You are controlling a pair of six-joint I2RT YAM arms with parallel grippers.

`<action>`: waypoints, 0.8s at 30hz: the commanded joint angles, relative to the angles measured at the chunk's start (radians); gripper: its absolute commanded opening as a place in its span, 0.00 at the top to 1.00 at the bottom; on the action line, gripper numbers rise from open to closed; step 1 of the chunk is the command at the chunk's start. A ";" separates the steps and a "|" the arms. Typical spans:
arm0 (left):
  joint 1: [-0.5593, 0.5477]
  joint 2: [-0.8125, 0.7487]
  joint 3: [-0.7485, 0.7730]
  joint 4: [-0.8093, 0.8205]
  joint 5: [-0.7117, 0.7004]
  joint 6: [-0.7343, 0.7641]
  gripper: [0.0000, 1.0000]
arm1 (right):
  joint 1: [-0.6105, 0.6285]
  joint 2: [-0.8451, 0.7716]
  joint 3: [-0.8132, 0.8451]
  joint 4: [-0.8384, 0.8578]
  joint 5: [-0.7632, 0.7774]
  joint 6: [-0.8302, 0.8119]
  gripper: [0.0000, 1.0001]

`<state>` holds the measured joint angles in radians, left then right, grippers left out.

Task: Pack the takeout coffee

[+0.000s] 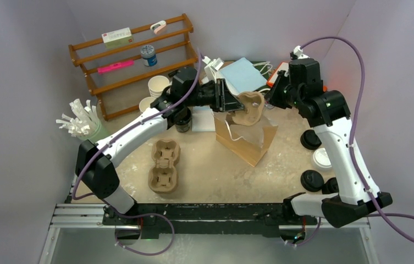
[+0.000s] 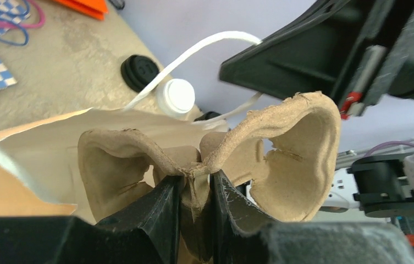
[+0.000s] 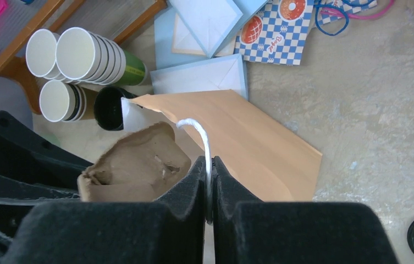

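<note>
Up close, the left gripper (image 2: 195, 180) was clamped narrow on the centre rib of the pulp cup tray (image 2: 298, 148), holding it right at the mouth of the paper bag (image 1: 248, 144). The right gripper (image 3: 209, 164) was pinched tight on the bag's white handle (image 3: 200, 132). Loose cup lids sat on the table (image 1: 215, 176) beside the right arm, well apart from the bag.

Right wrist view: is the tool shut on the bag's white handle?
Yes, the right tool pinches the white handle of the paper bag, with no gap showing.
</note>
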<state>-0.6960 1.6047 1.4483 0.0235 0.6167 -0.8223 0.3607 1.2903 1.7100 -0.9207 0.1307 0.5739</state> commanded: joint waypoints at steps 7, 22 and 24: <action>-0.003 0.017 0.099 -0.290 -0.112 0.223 0.80 | -0.010 0.009 0.079 -0.003 -0.004 -0.026 0.96; -0.201 0.224 0.412 -0.712 -0.477 0.558 0.80 | -0.011 -0.049 -0.014 0.000 -0.015 -0.032 0.95; -0.230 0.258 0.451 -0.750 -0.520 0.582 0.80 | -0.010 -0.060 -0.033 0.004 -0.018 -0.025 0.95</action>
<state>-0.8860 1.8229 1.8061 -0.6033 0.2298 -0.3553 0.3550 1.2675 1.7050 -0.9291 0.1268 0.5564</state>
